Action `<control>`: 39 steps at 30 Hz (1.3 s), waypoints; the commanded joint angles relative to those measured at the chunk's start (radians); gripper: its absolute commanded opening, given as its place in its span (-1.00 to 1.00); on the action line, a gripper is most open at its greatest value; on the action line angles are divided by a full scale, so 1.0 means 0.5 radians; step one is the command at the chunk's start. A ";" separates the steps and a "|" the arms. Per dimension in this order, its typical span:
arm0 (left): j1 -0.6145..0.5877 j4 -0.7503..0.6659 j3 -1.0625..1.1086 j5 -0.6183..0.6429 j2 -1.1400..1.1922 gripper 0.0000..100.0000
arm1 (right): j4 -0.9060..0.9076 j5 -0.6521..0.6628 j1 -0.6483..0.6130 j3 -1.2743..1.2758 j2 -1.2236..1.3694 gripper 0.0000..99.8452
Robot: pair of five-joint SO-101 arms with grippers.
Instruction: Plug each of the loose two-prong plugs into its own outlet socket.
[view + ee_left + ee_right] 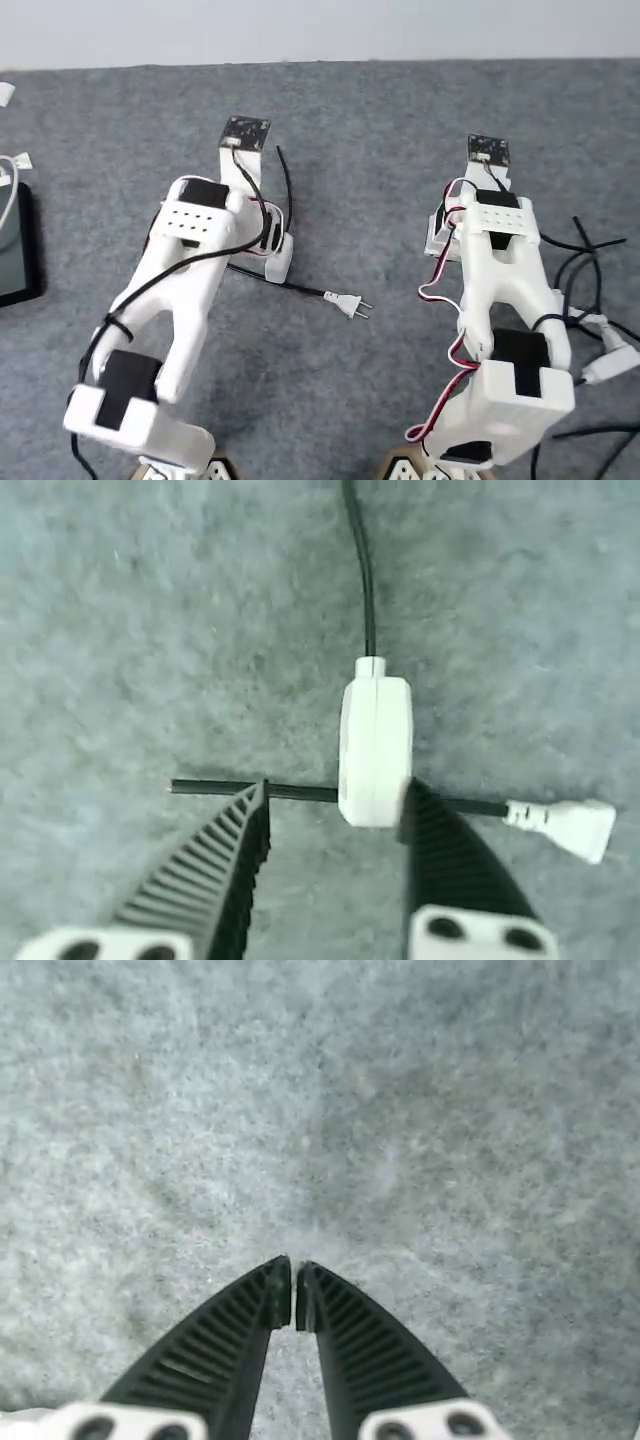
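Your left gripper [335, 788], fingers apart, sits at the white boxy plastic socket [375, 740]. The white two-prong plug [345, 303] lies nearby on the fuzzy grey mat [400, 130]. Your right gripper [295, 1272] has its fingers together. A plain white wall [320, 30] stands behind.

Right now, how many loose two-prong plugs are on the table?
1: the plug lies mid-table on the grey mat. A white connector at the high view's right edge might be another; its prongs are hidden.

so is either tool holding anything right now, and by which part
Nothing is held. The left tool stands open about the end of the white socket, one finger clear of it; the right tool is shut on nothing.
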 commanded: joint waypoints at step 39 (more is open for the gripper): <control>-0.058 -0.460 0.121 -0.319 0.304 -0.97 | -0.023 0.028 -0.023 -0.086 -0.008 -0.98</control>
